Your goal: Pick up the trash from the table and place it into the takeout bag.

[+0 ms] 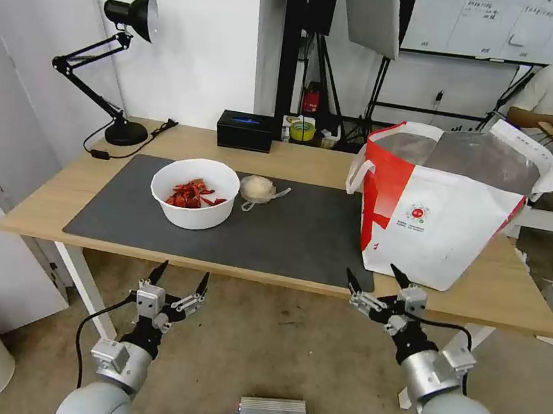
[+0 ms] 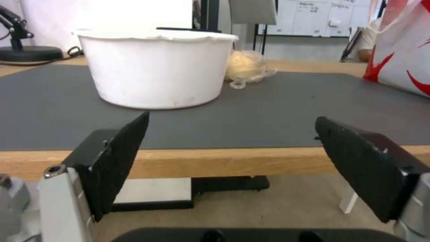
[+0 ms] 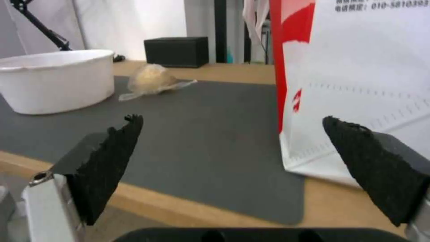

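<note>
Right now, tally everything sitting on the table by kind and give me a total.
Bowl with red scraps: 1
Wrapped wad: 1
Takeout bag: 1
Black box: 1
Desk lamp: 1
Grey mat: 1
Total: 6

Both grippers, left and right, hang open before the table.

left pincer (image 2: 230, 134): wide open, nothing in it, hanging just off the counter's front edge
counter (image 2: 251, 161): light wood, dark grey mat (image 2: 268, 111) on top
white bowl (image 2: 157, 69): sitting on the mat, straight ahead of the pincer
clear wrapped wad (image 2: 246, 67): on the mat just beside the bowl, further back
takeout bag (image 2: 403, 57): white and red side showing at the edge
lamp base (image 2: 29, 53): black, far corner
</note>
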